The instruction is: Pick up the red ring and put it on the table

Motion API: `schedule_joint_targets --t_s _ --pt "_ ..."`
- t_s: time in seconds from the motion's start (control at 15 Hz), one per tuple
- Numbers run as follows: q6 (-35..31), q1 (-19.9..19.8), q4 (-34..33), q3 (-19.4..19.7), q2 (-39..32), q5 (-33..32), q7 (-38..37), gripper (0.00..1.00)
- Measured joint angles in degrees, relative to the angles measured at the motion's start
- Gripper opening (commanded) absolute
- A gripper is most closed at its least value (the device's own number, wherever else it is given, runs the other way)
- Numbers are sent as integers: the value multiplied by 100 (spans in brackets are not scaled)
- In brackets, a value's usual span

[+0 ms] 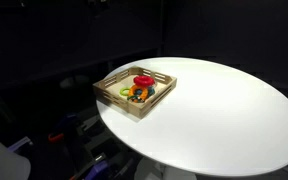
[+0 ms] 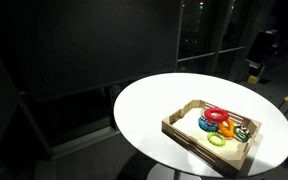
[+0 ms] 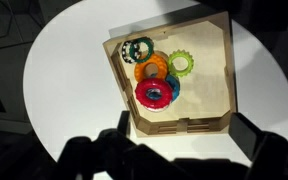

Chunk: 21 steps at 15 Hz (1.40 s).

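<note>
The red ring [image 3: 141, 96] lies in the slatted wooden tray [image 3: 209, 70], on top of a blue ring [image 3: 173, 88] and next to an orange-yellow ring [image 3: 149, 68]. It shows in both exterior views [image 1: 143, 79] [image 2: 216, 115]. The round white table [image 3: 64, 70] carries the tray near its edge [image 1: 224, 110] [image 2: 144, 105]. In the wrist view my gripper [image 3: 184, 125] is open and empty, high above the tray's near wall, with its dark fingers at the lower left and lower right. I cannot make it out in the exterior views.
A light green toothed ring [image 3: 181, 63] and a dark green ring [image 3: 137, 47] also lie in the tray. Part of the tray's floor is bare wood. The room around the table is dark, with dim clutter below the edge [image 1: 74, 135].
</note>
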<state>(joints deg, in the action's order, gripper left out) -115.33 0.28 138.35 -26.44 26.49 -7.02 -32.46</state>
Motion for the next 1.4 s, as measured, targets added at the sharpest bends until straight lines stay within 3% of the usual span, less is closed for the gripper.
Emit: schedule_joint_targets --t_s 0.93,1.4 --pt "0 24 0 20 -5 0 0 100" --pt "8 174 -50 460 -168 4 -2 100"
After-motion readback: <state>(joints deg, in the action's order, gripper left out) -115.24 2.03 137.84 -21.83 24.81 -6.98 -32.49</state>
